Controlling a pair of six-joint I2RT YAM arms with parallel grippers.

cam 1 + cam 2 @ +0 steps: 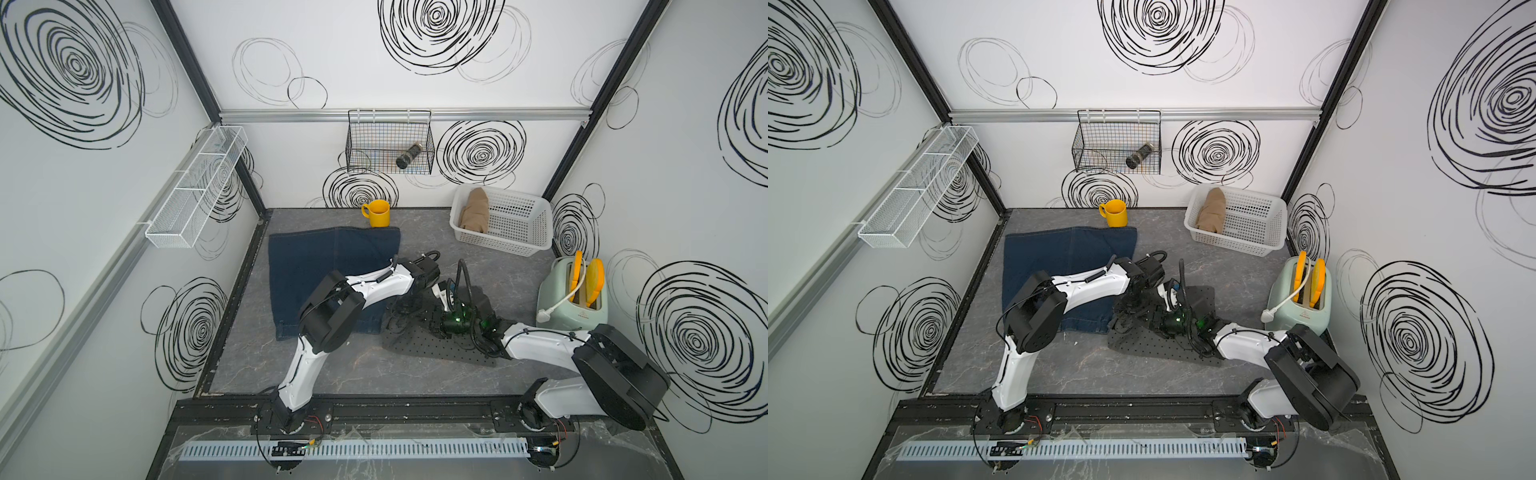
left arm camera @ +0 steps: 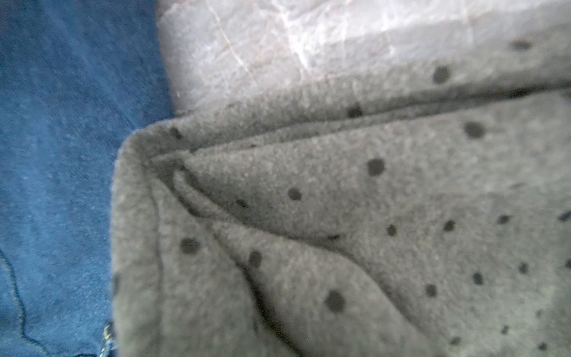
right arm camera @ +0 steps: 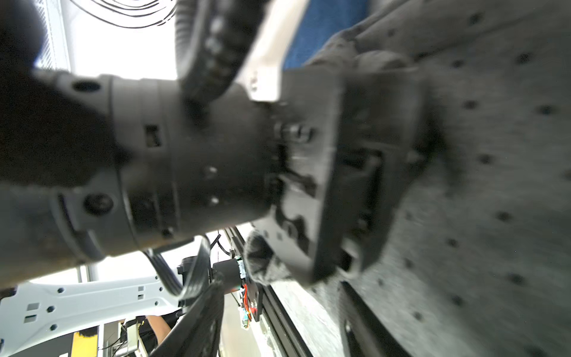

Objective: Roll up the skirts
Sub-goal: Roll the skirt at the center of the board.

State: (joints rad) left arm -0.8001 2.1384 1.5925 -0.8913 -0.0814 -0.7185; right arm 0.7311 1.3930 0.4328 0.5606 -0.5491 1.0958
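My left pincer (image 1: 405, 307) and right pincer (image 1: 428, 326) crowd low over the grey dotted skirt (image 1: 436, 347), lying on the table (image 1: 332, 374) against the denim skirt (image 1: 316, 262), likely to start its roll; how wide either stands, I cannot tell.

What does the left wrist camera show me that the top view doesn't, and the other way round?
Only the left wrist view: close up, the creases and folded layers at a corner of the dotted grey skirt, which a top view does not show.
Only the top view: the bundled tan skirt in the white basket, the yellow mug, the toaster, the left arm and the right arm.
Both: the dotted grey skirt, the denim skirt right beside it, and the marbled table.
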